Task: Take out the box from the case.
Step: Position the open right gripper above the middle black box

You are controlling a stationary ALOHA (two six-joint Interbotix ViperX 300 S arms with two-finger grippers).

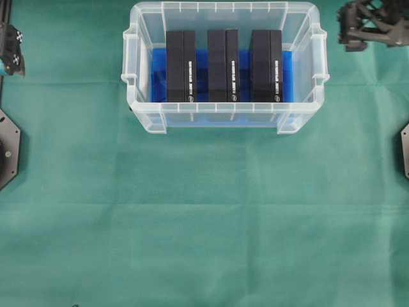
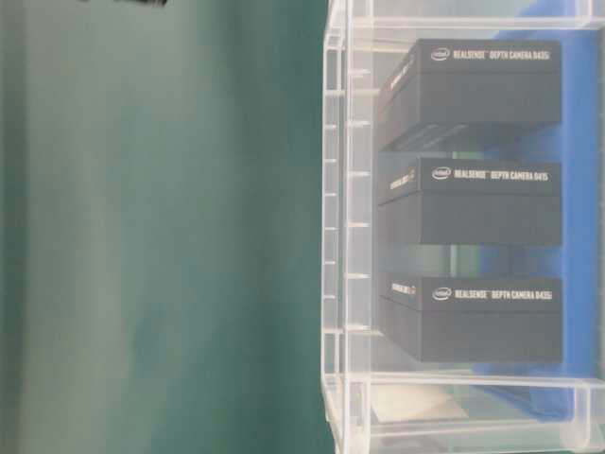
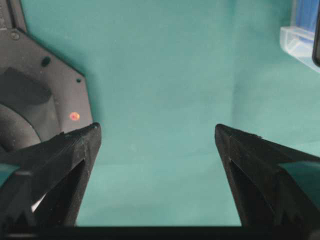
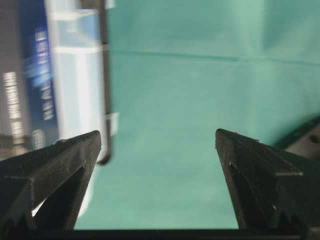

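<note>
The case (image 1: 223, 116), a clear plastic bin with blue lining, sits at the top middle of the green cloth. Three black boxes stand side by side in it: left (image 1: 181, 66), middle (image 1: 222, 65), right (image 1: 266, 65). From table level they read as RealSense camera boxes (image 2: 487, 203) behind the case wall (image 2: 345, 227). My left gripper (image 3: 157, 131) is open over bare cloth, with a case corner (image 3: 295, 42) at the upper right. My right gripper (image 4: 157, 135) is open too, the blurred case (image 4: 75, 75) to its left. Both arms sit at the overhead view's edges, left (image 1: 11, 54) and right (image 1: 374, 24).
Black octagonal base plates lie at the left edge (image 1: 7, 150) and right edge (image 1: 405, 150) of the table. The left one fills the left side of the left wrist view (image 3: 35, 100). Green cloth (image 1: 204, 224) covers the table in front of the case.
</note>
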